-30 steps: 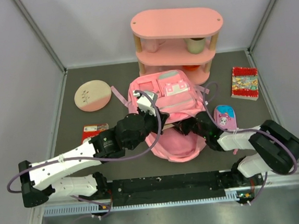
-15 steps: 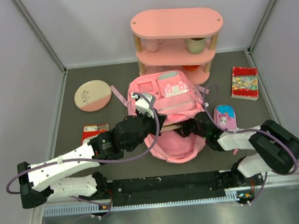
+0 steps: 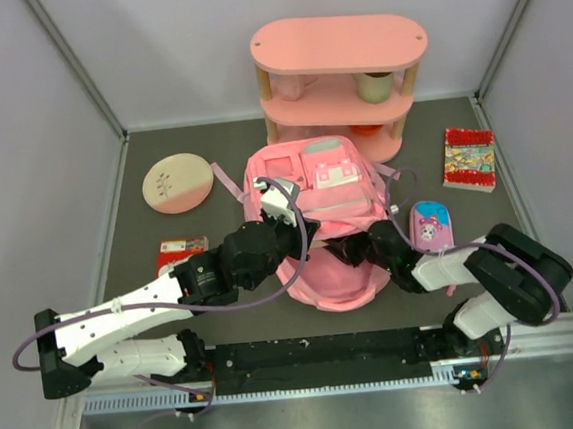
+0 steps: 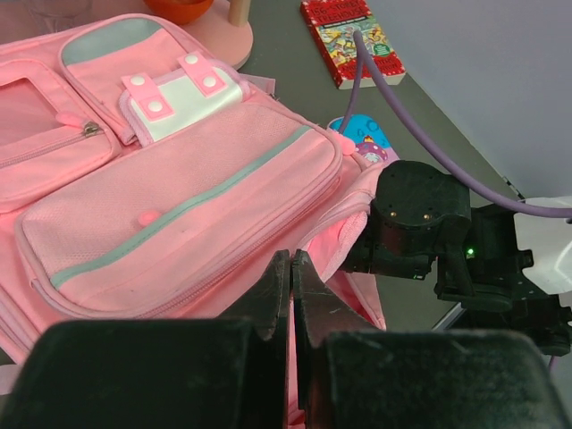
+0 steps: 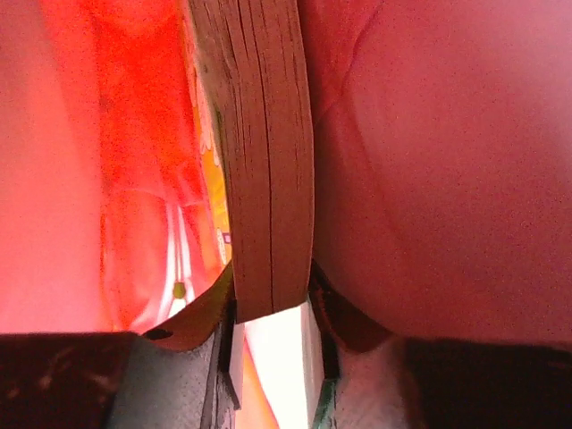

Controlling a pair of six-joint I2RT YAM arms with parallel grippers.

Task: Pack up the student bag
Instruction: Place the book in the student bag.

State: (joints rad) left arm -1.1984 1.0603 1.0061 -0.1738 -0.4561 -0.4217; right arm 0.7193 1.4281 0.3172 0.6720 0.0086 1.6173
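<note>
**A:** Where is the bag, and which way does it lie?

**B:** The student bag (image 3: 320, 196) lies flat in the middle of the tabletop (image 3: 139, 247), just in front of a pink shelf (image 3: 337, 44), pocket side up. Its long axis runs from the near edge towards the shelf. The open mouth faces the arms.

**A:** And the hands?

**B:** The left hand (image 4: 290, 265) is pressed fully closed. It appears to pinch the upper rim of the mouth and lift it. The right hand (image 5: 273, 313) is inside the mouth, closed partway around a book (image 5: 264, 161). The page edges show, with pink lining on either side.

**A:** What does this step need?

**B:** I judge the book is going in. It should travel along the bag's length and go well past the rim before the right hand lets go. The left hand should hold the rim high so no corner snags the lining.
</note>
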